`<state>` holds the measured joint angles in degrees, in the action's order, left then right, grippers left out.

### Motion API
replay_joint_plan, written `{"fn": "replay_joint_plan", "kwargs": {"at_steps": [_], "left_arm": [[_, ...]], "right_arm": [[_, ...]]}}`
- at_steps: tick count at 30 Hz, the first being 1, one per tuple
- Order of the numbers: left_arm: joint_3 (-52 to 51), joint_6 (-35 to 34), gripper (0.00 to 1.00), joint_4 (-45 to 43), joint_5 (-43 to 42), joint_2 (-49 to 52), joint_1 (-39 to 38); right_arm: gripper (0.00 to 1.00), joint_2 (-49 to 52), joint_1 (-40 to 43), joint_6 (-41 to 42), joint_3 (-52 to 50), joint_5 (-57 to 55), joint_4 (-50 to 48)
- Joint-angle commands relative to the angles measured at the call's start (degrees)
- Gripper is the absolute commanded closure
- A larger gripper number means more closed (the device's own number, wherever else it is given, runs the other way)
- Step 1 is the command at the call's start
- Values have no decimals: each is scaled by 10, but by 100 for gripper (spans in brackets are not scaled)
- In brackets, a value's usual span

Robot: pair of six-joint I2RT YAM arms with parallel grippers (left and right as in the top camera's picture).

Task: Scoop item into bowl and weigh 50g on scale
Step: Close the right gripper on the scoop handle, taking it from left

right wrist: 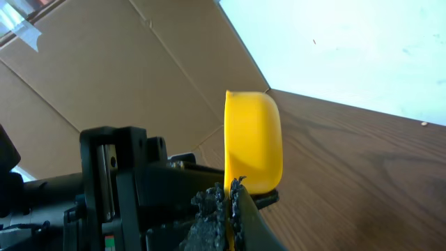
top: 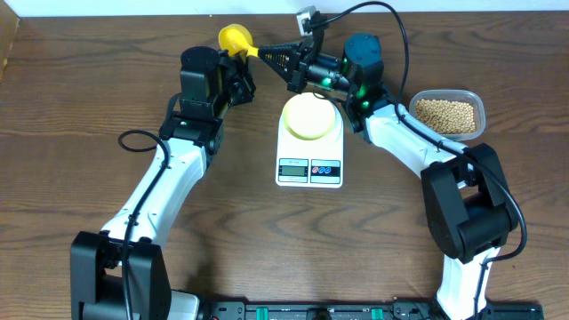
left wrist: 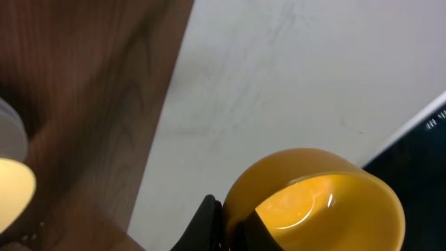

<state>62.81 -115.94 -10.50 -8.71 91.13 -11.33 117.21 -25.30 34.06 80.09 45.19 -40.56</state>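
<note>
The yellow scoop [top: 235, 40] is held in the air behind the scale, near the table's far edge. My left gripper [top: 244, 64] is shut on the scoop's cup wall [left wrist: 313, 202]; the cup looks empty. My right gripper [top: 277, 59] is shut on the scoop's thin handle [right wrist: 231, 209], with the cup [right wrist: 254, 143] just past its fingertips. The pale-yellow bowl [top: 310, 116] sits empty on the white scale [top: 309, 167]. The tan beans [top: 444, 115] lie in a clear container at the right.
The clear plastic container [top: 476, 100] stands at the right, beside my right arm. A loose cable [top: 133, 140] loops by my left arm. The table's far edge meets a white wall [left wrist: 293, 77]. Cardboard [right wrist: 104, 63] stands beyond the left side.
</note>
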Motion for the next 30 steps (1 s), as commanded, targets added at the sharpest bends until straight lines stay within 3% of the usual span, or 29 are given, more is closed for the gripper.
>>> {"fn": "replay_joint_plan", "kwargs": {"at_steps": [1, 9, 16, 17, 19, 24, 30], "left_arm": [[13, -20, 92, 22, 3, -8, 2], [13, 33, 92, 57, 3, -8, 0], [13, 36, 92, 57, 3, -8, -9], [13, 35, 92, 56, 3, -8, -9], [13, 31, 92, 57, 3, -8, -9], [13, 14, 92, 54, 3, -8, -9], [13, -14, 92, 53, 4, -8, -9]], "right_arm": [[99, 2, 10, -2, 9, 2, -4], [99, 2, 10, -2, 9, 7, -4], [97, 2, 10, -2, 9, 19, -4], [91, 2, 10, -2, 9, 19, -4], [70, 2, 10, -2, 9, 19, -4], [40, 2, 10, -2, 9, 19, -4], [29, 2, 10, -2, 9, 19, -4]]}}
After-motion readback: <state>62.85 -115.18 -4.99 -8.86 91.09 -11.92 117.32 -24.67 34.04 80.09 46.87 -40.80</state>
